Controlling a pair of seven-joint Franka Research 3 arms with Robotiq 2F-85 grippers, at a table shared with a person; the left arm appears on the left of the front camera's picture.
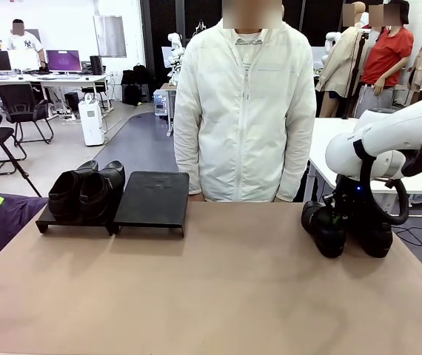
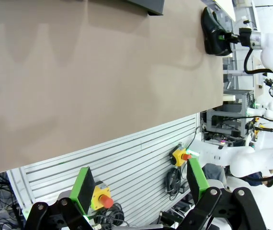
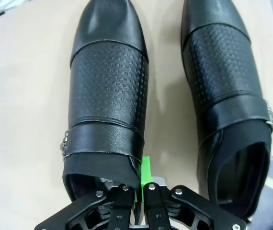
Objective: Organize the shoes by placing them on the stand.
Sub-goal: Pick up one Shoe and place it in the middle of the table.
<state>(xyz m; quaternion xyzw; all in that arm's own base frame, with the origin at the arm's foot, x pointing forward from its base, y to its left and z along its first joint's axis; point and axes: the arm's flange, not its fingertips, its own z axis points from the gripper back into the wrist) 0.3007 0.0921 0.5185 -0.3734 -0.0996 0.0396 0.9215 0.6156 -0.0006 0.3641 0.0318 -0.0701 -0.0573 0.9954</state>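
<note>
I find the right gripper (image 3: 143, 167) clenched on the rim of one shoe's (image 3: 108, 96) opening. That shoe stands flat on the table (image 1: 218, 288) at my right. Its mate (image 3: 227, 86) lies just beside it, toes pointing the same way. The left gripper (image 2: 140, 172) hangs released (jaws wide apart) beyond the table's near edge. Two more shoes (image 1: 85, 194) sit side by side on the left panel of the stand (image 1: 152, 198), at the far left. A person (image 1: 244, 111) stands across the table.
</note>
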